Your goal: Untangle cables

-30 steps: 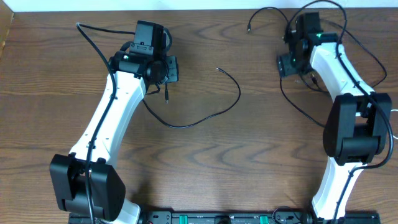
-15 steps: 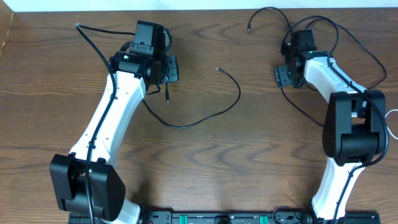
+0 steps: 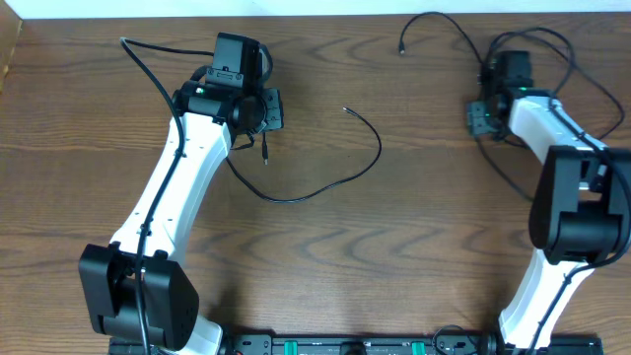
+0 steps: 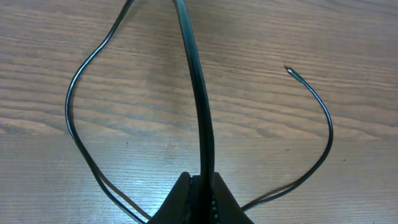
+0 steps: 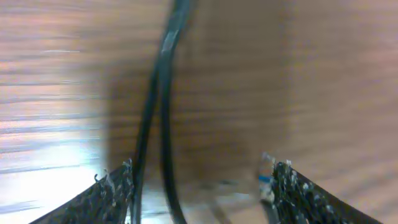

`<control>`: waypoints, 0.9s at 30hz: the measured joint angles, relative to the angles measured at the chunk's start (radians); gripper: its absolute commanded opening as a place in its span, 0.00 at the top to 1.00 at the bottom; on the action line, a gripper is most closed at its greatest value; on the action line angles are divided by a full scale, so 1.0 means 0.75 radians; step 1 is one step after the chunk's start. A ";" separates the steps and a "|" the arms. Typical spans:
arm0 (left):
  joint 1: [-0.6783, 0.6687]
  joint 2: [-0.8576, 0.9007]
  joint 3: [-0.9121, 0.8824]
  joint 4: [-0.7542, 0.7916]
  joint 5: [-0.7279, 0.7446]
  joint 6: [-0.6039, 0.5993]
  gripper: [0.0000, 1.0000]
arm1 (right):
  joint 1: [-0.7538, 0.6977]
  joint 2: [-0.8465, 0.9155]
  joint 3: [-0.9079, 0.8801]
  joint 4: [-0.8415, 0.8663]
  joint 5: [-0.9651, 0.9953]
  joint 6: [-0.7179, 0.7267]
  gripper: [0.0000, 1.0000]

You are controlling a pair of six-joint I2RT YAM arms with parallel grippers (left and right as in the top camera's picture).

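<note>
My left gripper (image 3: 266, 110) is shut on a thin black cable (image 3: 380, 148) that loops right across the table to a free end (image 3: 345, 108). A plug end (image 3: 264, 158) hangs below the gripper. In the left wrist view the shut fingers (image 4: 202, 199) hold the strand running up, with the loop (image 4: 326, 124) to the right. My right gripper (image 3: 480, 118) is at the far right among a tangle of black cables (image 3: 444, 18) with a plug end (image 3: 402, 49). In the right wrist view the fingers (image 5: 202, 186) are open with two black strands (image 5: 163, 81) between them. No white cable is in view.
The brown wooden table (image 3: 394, 256) has its far edge (image 3: 325, 17) at the top. More black cable loops (image 3: 592, 94) lie around the right arm near the table's right edge. The arm bases (image 3: 355, 345) stand at the front.
My right gripper has moved right, dragging the black cable tangle and its plug end to the right. The left arm and its cable have not moved.
</note>
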 measured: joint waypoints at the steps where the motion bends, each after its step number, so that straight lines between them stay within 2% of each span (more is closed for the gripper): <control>1: 0.000 0.000 0.000 0.000 0.000 0.000 0.92 | -0.026 0.000 -0.003 0.015 0.005 0.000 0.34; 9: 0.000 0.000 0.000 -0.001 0.000 -0.001 0.92 | -0.241 0.014 -0.023 0.175 0.037 0.047 0.44; 17: 0.000 0.000 0.000 0.010 0.000 -0.006 0.92 | -0.435 0.014 -0.024 0.294 0.044 0.174 0.47; 20: 0.000 0.000 0.000 0.013 0.000 -0.008 0.92 | -0.495 0.014 -0.024 0.313 0.034 0.192 0.43; 22: 0.000 0.000 0.000 0.013 0.000 -0.009 0.92 | -0.531 0.014 -0.016 0.244 -0.021 0.186 0.41; 27: 0.000 0.000 0.000 0.027 0.000 -0.009 0.92 | -0.522 0.027 0.126 -0.086 -0.238 0.105 0.28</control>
